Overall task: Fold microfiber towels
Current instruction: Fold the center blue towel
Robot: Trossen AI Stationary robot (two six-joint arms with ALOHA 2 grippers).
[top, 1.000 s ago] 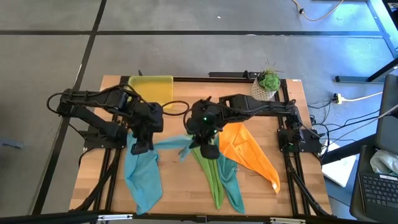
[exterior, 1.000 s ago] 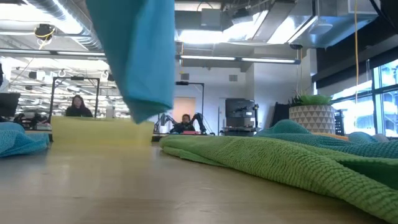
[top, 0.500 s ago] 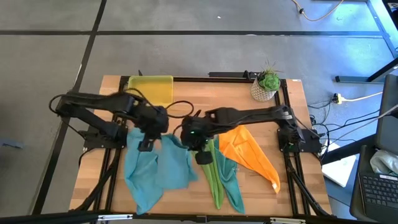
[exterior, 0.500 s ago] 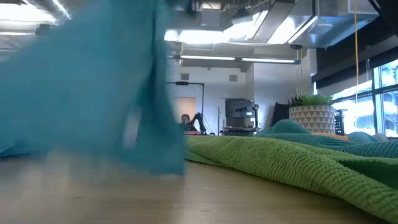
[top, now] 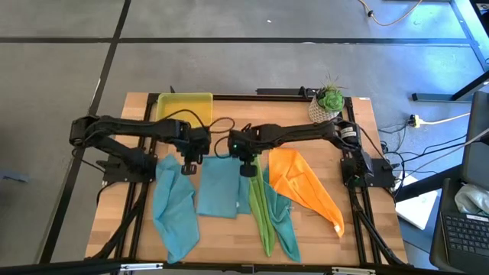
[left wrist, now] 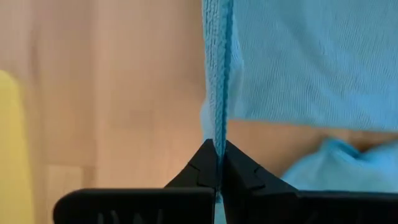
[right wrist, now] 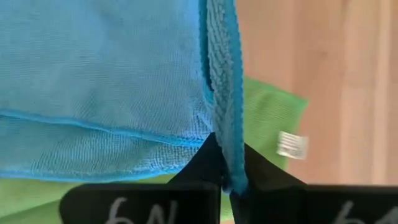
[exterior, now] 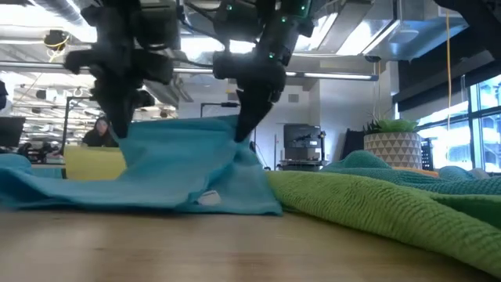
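A light blue towel (top: 218, 189) lies spread at the table's centre. Its far edge is lifted between my left gripper (top: 189, 163) and my right gripper (top: 248, 168), and both are shut on it. In the low view the left gripper (exterior: 119, 133) and the right gripper (exterior: 241, 131) stand just above the table, and the towel (exterior: 180, 176) slopes down from them. A second light blue towel (top: 173, 212) lies rumpled at the left. The lime green towel (top: 262, 210), the teal towel (top: 287, 225) and the orange towel (top: 307, 186) lie overlapping at the right. My left gripper pinches the towel's far left corner (left wrist: 216, 138) between its two fingers, from above, pointing down. The corner is lifted a little and the rest of the towel lies on the table. My right gripper pinches the towel's far right corner (right wrist: 225, 163) between its two fingers, from above, pointing down. The hemmed edge runs out from between the fingers. The corner is lifted a little and the cloth below it rests on the table and on the green towel's edge.
A yellow-green tray (top: 186, 108) stands at the far left of the table. A potted plant (top: 328, 102) stands at the far right corner. Bare wood shows at the near left and right (top: 359, 191). People sit in the room behind (exterior: 99, 133).
Both grippers have gone down and toward the table's far edge with the light blue towel. It hung bunched and clear of the table; its free end has swung toward the near edge, and it now lies spread flat with only the far edge lifted.
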